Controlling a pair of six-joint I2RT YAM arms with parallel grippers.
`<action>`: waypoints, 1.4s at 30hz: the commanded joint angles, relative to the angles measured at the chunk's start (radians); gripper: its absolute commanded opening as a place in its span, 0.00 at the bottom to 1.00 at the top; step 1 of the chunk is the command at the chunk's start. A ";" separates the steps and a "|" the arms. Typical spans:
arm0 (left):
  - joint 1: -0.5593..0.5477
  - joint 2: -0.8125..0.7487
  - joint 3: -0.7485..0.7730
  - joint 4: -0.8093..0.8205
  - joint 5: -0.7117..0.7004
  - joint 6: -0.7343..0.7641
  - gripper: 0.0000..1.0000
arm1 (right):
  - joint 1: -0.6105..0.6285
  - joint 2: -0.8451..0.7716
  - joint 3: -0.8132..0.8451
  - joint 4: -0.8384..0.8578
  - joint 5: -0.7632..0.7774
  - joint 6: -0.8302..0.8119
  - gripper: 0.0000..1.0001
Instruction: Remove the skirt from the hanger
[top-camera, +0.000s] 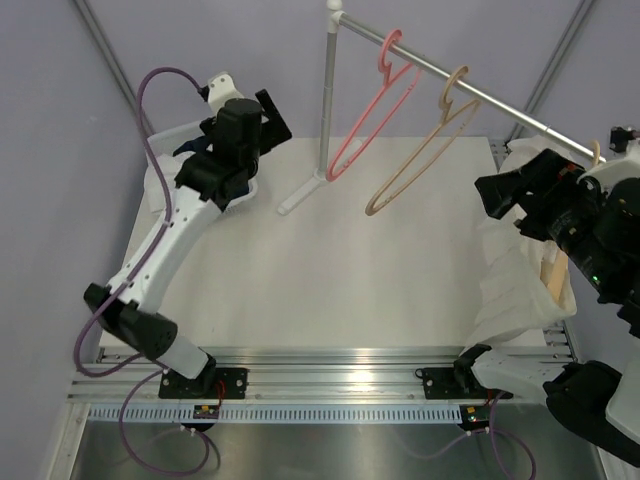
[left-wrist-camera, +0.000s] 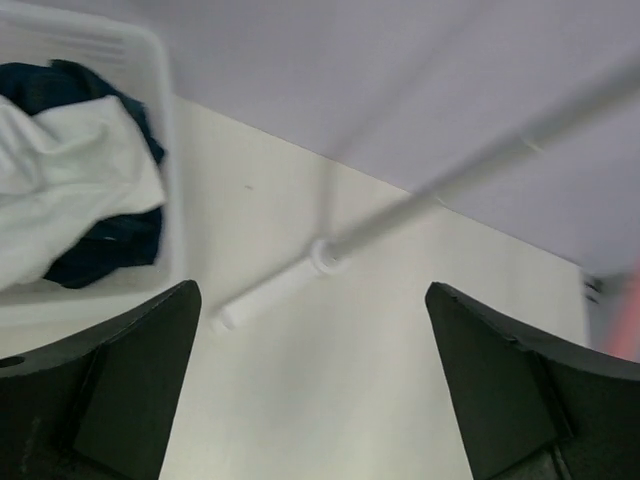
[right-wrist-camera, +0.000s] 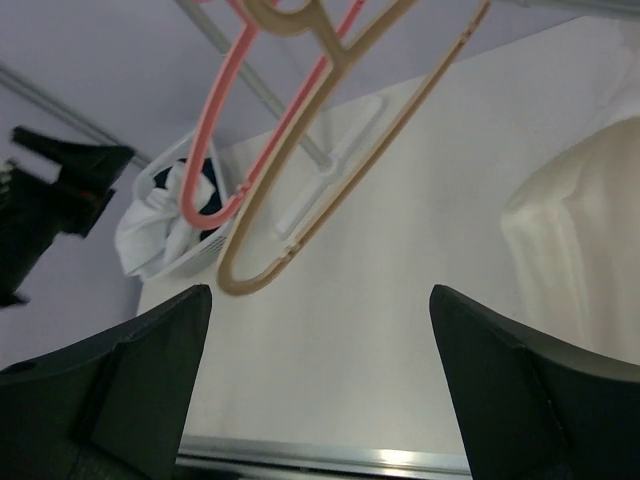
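Note:
A cream skirt (top-camera: 515, 280) hangs at the table's right edge on a tan hanger (top-camera: 553, 270) hooked on the far right of the rail (top-camera: 480, 95). In the right wrist view the skirt (right-wrist-camera: 580, 230) fills the right side. My right gripper (top-camera: 500, 200) is open and empty, raised just left of the skirt's top, apart from it; its jaws (right-wrist-camera: 320, 292) frame bare table. At the far left my left gripper (top-camera: 275, 120) hovers open and empty beside the basket; in its own view (left-wrist-camera: 312, 290) nothing lies between its fingers.
An empty pink hanger (top-camera: 372, 110) and an empty tan hanger (top-camera: 425, 150) hang on the rail. The rack's upright pole (top-camera: 328, 90) and foot (top-camera: 300, 192) stand at the back middle. A white basket (left-wrist-camera: 165, 150) with navy and white clothes sits at the far left.

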 joint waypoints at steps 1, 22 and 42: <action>-0.128 -0.193 -0.084 0.045 -0.038 0.005 0.99 | -0.004 0.106 0.032 -0.256 0.243 -0.058 0.97; -0.347 -0.459 -0.302 -0.026 0.292 0.038 0.92 | -0.110 -0.133 -0.196 -0.256 0.343 -0.037 0.94; -0.350 -0.322 -0.078 -0.123 0.425 0.275 0.98 | -0.112 -0.288 -0.353 -0.256 0.413 0.038 0.93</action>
